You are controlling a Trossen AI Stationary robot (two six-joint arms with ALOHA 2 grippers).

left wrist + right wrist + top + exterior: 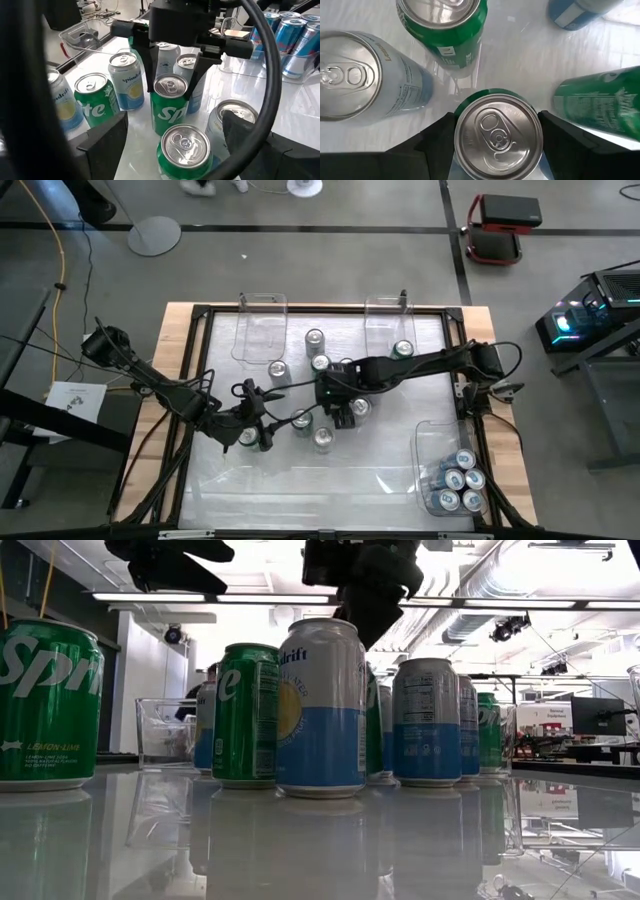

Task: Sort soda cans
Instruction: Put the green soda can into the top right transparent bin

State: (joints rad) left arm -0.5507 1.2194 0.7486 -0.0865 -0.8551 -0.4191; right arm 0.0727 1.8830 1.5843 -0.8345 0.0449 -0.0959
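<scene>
Several soda cans, green Sprite ones and silver-and-blue ones, stand upright on the white table top (250, 480) around its middle. My right gripper (497, 150) points down over one green can (497, 131), (170, 102), with a finger close on each side of its top. My left gripper (175, 142) is open at the table's left-middle. Another green can (185, 150) stands upright between and just ahead of its fingertips, with gaps on both sides. In the high view the left gripper (268, 423) and right gripper (343, 406) face each other across the cluster. My right gripper comes from above, pointing down, with a finger (149, 82) on each side of the green can's upper rim (465, 117). They grip it. The can stands upright on the table.
Two clear bins (260, 330), (385, 320) sit at the far edge. A third clear bin (425, 450) at the near right holds several blue cans (460, 480). Silver cans (355, 75), (235, 117) and other green cans (445, 25) stand close around both grippers. Black frame rails (185, 380) border the table.
</scene>
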